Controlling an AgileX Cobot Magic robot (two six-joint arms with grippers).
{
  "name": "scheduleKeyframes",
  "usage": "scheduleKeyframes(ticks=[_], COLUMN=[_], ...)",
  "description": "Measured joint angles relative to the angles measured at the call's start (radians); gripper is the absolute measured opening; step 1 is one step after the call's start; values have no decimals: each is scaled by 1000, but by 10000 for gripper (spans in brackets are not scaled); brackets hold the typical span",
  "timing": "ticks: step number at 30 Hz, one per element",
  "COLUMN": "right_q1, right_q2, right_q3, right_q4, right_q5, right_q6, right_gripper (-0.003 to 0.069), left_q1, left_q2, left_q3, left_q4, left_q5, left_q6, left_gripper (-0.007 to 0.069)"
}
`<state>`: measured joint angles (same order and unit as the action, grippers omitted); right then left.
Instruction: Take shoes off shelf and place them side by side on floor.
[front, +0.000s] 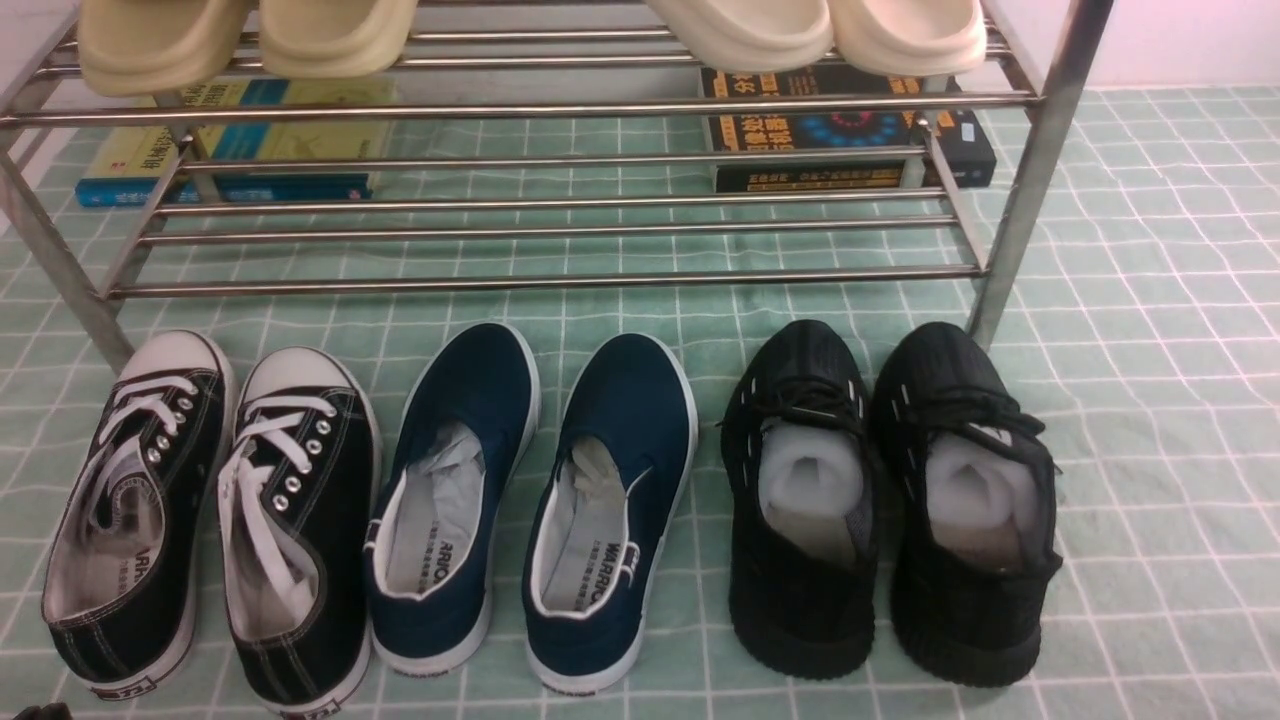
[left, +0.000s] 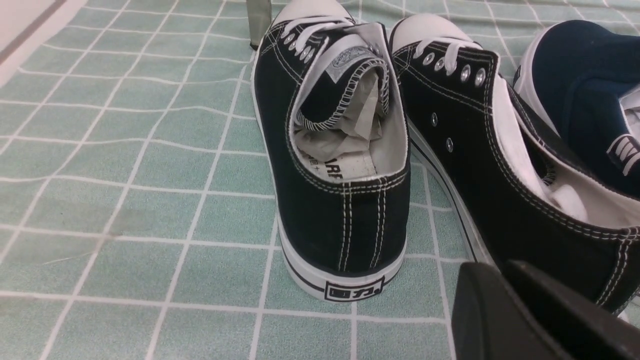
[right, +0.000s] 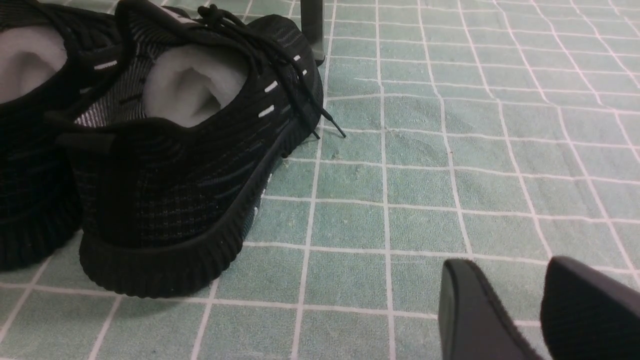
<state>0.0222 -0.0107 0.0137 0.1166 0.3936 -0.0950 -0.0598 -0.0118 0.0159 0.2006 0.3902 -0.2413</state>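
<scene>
Green floor holds both canvas sneakers side by side, off the shelf; job looks done. Left fingers look together, right fingers apart, both empty.

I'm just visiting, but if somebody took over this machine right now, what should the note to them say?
Left gripper: fingers nearly together, holding nothing, just behind the sneakers.
Right gripper: fingers a little apart, empty, beside the black knit shoes.
Black-and-white sneakers: both on the floor, side by side, toes toward the shelf.
Done: sneakers are off the shelf and paired.
Left: apparently nothing but pulling the arms back.
</scene>
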Motion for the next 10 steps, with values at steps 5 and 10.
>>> scheduleKeyframes(ticks=[5, 10], right_q1=[0, 0], right_q2=[0, 0], right_q3=[0, 0], right_q4=[0, 0], right_q5=[0, 0], right_q6=[0, 0], right_gripper=[241, 241], left_q1=[0, 0], left_q2=[0, 0], left_q3=[0, 0], left_q4=[0, 0], left_q5=[0, 0], left_q6=[0, 0], left_gripper=[78, 87])
